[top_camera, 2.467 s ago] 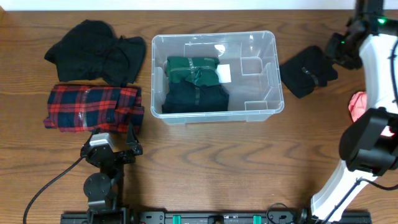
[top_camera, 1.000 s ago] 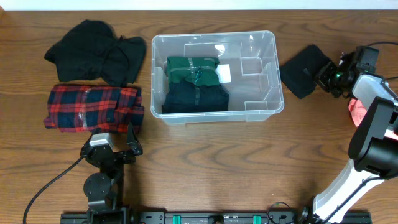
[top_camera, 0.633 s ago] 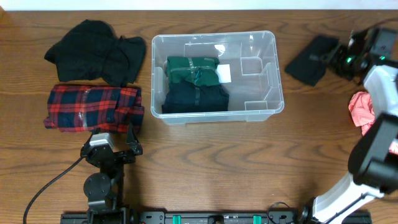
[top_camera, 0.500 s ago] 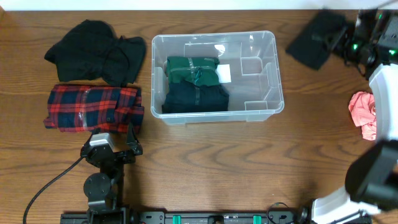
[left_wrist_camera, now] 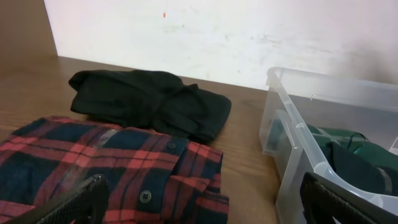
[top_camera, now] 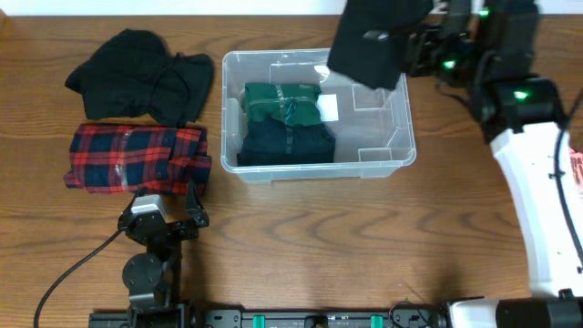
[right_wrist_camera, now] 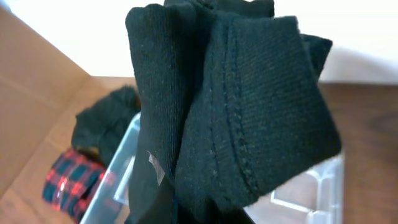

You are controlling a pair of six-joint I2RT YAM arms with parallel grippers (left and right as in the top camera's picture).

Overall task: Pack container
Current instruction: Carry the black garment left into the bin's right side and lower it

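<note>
We log the clear container mid-table, with a green garment and a navy garment filling its left side and its right side free; the right gripper is clenched on a black knit cloth above the far-right rim, and the left gripper is spread wide beside the plaid shirt.

The container is clear plastic with a white label on its base. Inside it lie a dark green garment and a navy, near-black garment. Over the container's far right corner hangs a plain black knit cloth with ribbed stitching. Left of the container, a plaid shirt shows red, navy and black checks, and a heap of clothing beyond it is solid black. The desk is mid-brown wood with darker grain. Right of the container, the right arm is white with black joints and green lights.
</note>
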